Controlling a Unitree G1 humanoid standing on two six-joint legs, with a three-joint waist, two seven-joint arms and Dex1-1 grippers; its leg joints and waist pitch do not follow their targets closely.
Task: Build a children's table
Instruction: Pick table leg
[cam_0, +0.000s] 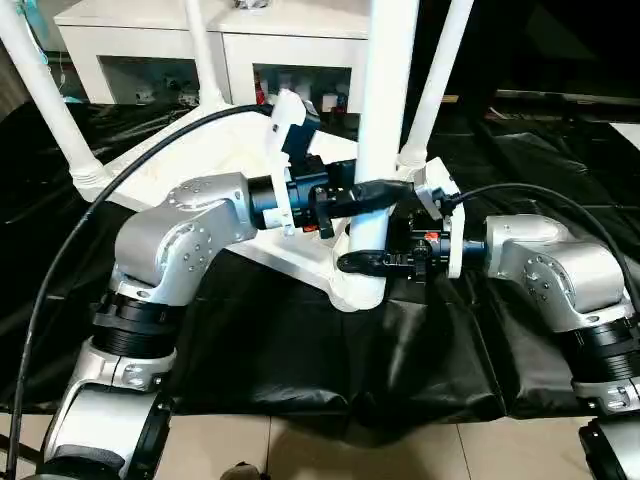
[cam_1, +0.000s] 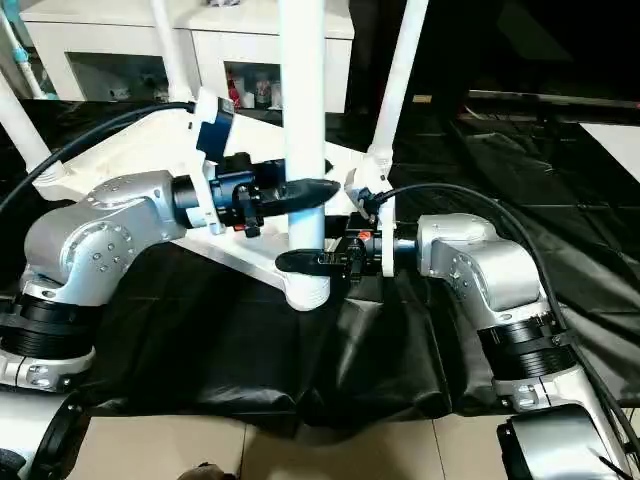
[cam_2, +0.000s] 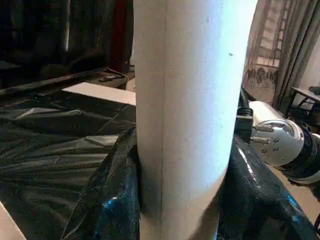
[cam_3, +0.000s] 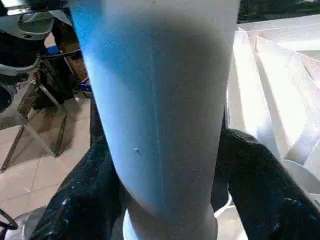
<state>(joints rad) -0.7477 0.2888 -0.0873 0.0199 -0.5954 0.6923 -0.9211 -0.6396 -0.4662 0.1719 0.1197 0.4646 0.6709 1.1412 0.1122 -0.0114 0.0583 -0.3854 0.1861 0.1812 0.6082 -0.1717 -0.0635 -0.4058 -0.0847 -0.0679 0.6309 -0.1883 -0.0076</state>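
Note:
The children's table lies upside down on the black cloth, its ribbed white underside (cam_0: 215, 150) facing up. Its four white legs (cam_0: 45, 100) (cam_0: 205, 50) (cam_0: 435, 80) stand up from the corners. The nearest leg (cam_0: 385, 100) stands upright in the front corner socket (cam_0: 358, 290). My left gripper (cam_0: 385, 190) is shut on this leg from the left; its black fingers (cam_2: 105, 200) hug both sides. Just below, my right gripper (cam_0: 365, 258) comes from the right, and its fingers (cam_3: 255, 180) press on the leg near the socket.
A white cabinet (cam_0: 150, 50) with glass doors stands behind the black-draped table (cam_0: 300, 350). Black cables arc over both forearms. The cloth hangs over the front edge, with tiled floor (cam_0: 350, 450) below.

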